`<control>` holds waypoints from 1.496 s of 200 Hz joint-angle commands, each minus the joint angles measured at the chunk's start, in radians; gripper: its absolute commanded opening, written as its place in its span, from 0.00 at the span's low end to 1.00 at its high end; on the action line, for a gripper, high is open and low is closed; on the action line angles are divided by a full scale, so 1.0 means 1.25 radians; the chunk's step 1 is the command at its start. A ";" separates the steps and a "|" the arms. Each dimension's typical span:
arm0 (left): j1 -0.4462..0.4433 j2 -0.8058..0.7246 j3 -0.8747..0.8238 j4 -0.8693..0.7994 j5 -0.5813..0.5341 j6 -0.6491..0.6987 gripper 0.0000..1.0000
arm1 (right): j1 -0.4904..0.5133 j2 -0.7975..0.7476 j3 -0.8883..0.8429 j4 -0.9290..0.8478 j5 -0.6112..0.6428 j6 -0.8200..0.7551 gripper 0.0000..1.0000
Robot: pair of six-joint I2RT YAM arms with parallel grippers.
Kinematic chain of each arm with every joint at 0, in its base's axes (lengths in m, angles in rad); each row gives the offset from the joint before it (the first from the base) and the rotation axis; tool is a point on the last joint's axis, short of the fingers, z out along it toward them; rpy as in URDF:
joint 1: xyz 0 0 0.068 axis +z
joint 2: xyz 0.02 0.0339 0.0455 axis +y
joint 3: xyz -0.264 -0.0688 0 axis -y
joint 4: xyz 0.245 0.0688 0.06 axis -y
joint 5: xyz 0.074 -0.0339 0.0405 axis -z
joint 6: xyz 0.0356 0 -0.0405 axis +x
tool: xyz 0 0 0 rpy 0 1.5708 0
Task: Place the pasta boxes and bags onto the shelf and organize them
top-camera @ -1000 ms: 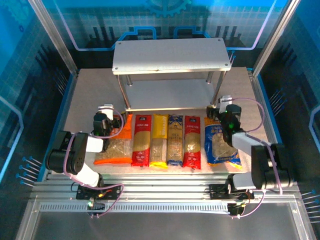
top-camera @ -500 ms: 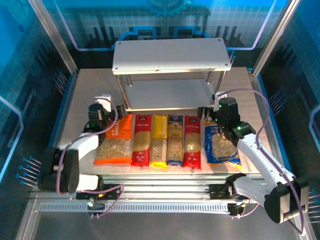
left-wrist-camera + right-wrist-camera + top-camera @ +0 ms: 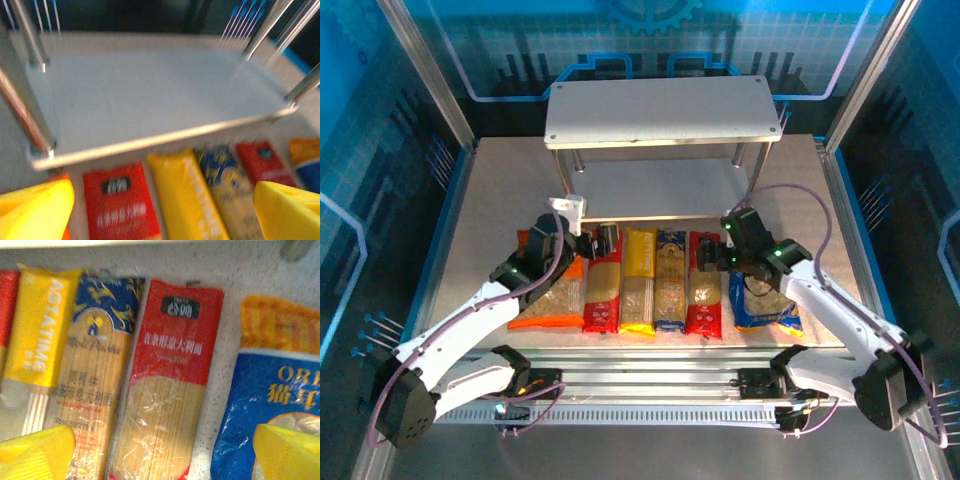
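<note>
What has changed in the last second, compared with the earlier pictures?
Both arms swung inward: the left gripper is now over the left red pack, the right gripper over the right red pack. Jaws open, nothing gripped. The row of packs and the shelf stayed put.

This is a robotics lab cell, not a kitchen or a shop. Aluminium frame posts (image 3: pixel 425 75) hold translucent blue wall panels (image 3: pixel 360 170) printed with circuit lines and a gear emblem (image 3: pixel 655 10). They close in the speckled tabletop (image 3: pixel 500 190) to either side of the fingers (image 3: pixel 35 450) and beyond them. Behind the fingers, two robot arms (image 3: pixel 470 320) sit on slotted aluminium rails (image 3: pixel 650 380), with purple cables (image 3: pixel 798 185) looping off them. Under the fingers, pasta packs (image 3: pixel 670 280) lie side by side in one neat row, with a two-tier shelf (image 3: pixel 660 110) just beyond.
</note>
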State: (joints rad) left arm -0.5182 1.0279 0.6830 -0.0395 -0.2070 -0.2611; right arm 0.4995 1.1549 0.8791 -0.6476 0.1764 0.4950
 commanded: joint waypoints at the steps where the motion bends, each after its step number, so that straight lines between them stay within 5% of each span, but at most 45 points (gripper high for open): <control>1: -0.008 -0.011 -0.031 -0.059 -0.017 -0.078 0.94 | 0.012 0.046 0.005 -0.035 0.007 0.037 0.93; 105: -0.007 0.002 -0.019 -0.075 -0.006 -0.075 0.98 | 0.030 0.259 0.005 0.025 -0.059 0.061 1.00; 258: -0.005 0.003 -0.027 -0.062 -0.017 -0.072 0.99 | 0.067 0.396 -0.019 0.059 -0.086 0.086 1.00; 299: -0.006 0.001 -0.024 -0.067 -0.019 -0.075 0.99 | 0.066 0.388 -0.023 0.044 -0.059 0.081 0.85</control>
State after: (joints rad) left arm -0.5201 1.0279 0.6384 -0.1234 -0.2134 -0.3424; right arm 0.5640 1.6127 0.8764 -0.5762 0.1230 0.5804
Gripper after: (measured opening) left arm 0.990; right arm 0.897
